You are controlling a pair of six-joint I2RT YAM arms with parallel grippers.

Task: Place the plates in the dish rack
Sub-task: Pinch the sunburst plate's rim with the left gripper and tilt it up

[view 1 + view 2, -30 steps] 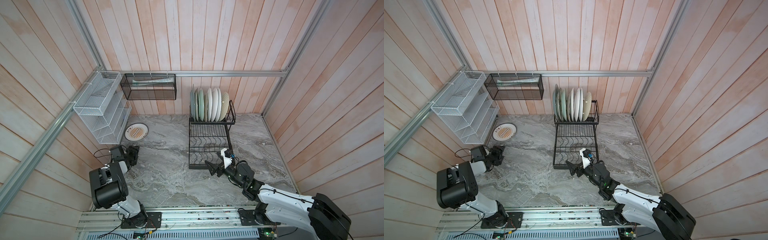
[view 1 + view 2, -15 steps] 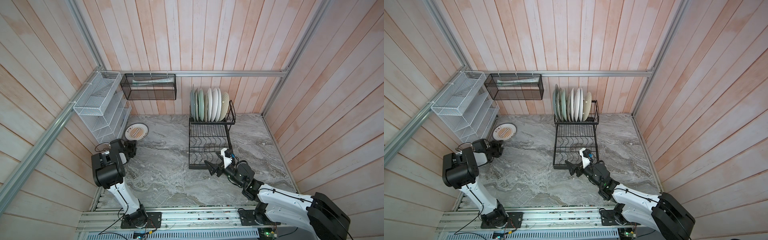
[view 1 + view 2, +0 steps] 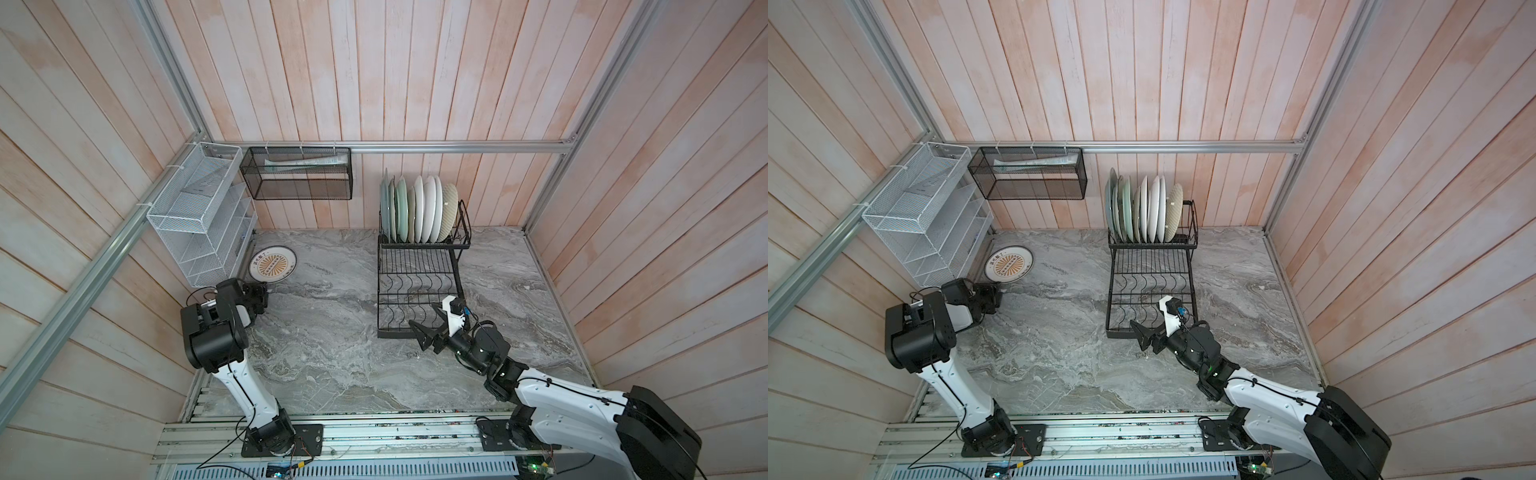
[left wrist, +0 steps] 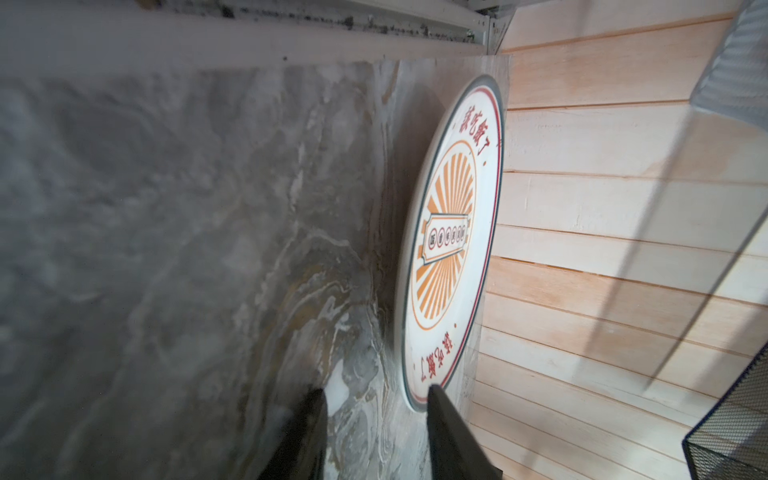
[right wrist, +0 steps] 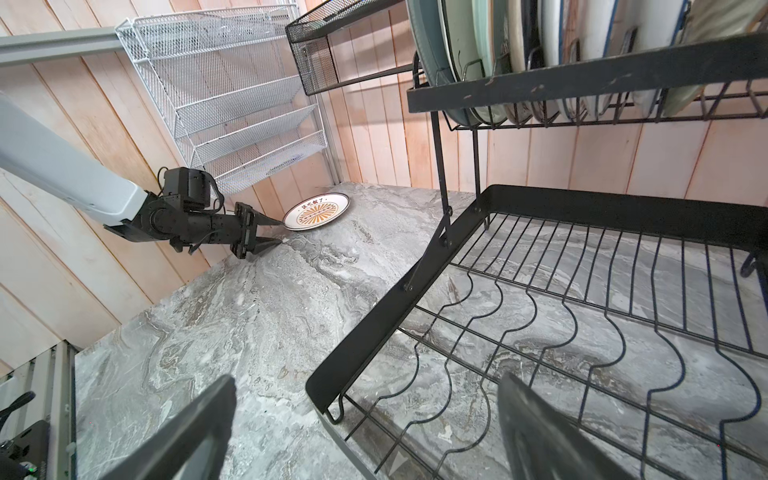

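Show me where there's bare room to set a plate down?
The marble counter is bare between the sunburst plate and the dish rack, and the rack's lower tier holds nothing. Crowded: the upper tier, packed with plates.

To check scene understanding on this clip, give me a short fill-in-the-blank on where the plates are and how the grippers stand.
1. The racked plates stand upright on the dish rack's ____ tier.
2. Exactly ____ plate lies flat on the countertop: the sunburst plate, with the left gripper at its rim.
3. The right gripper, near the rack's lower tier, has its jaws ____ and holds nothing.

Missing words: upper; one; open.
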